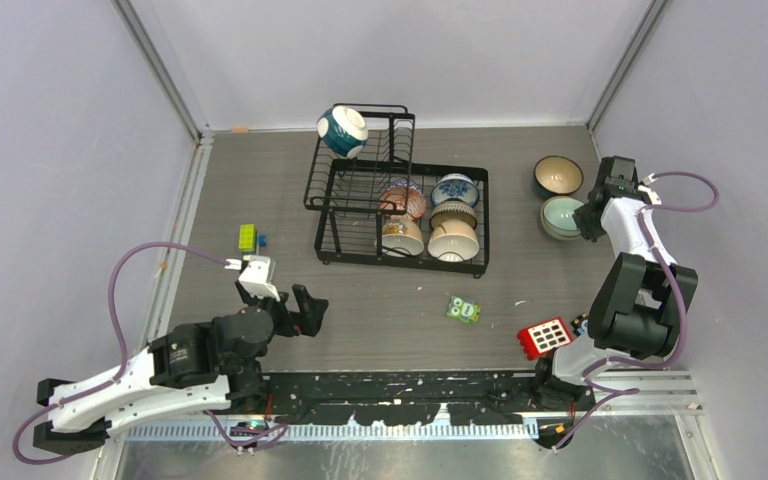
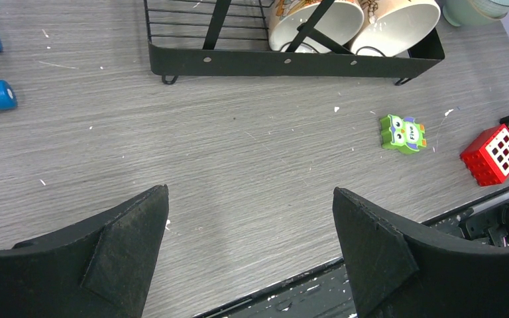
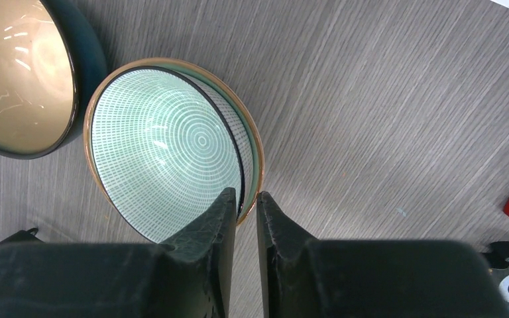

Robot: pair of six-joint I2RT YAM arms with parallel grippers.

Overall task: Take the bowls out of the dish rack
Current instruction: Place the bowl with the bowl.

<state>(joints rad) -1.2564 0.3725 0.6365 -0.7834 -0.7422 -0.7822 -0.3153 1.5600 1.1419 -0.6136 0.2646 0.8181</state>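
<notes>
Black wire dish rack [image 1: 400, 262] holding bowls [image 1: 453, 240]
Nearest, the left claw [image 2: 249, 192] is hanging wide open over the table [image 2: 238, 132]; beyond, right of the rack, the right claw [image 3: 245, 199] is pinching the rim of the mint bowl [image 3: 172, 152] beside a teal bowl [image 3: 20, 73]; farthest, a blue-patterned bowl [image 1: 343, 130] is leaning on the upper basket.

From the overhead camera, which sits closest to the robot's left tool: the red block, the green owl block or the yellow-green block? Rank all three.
1. yellow-green block, just beyond the left tool, slightly to its left.
2. green owl block, to its right, mid-table.
3. red block, farther right, beside the right arm's base.
</notes>
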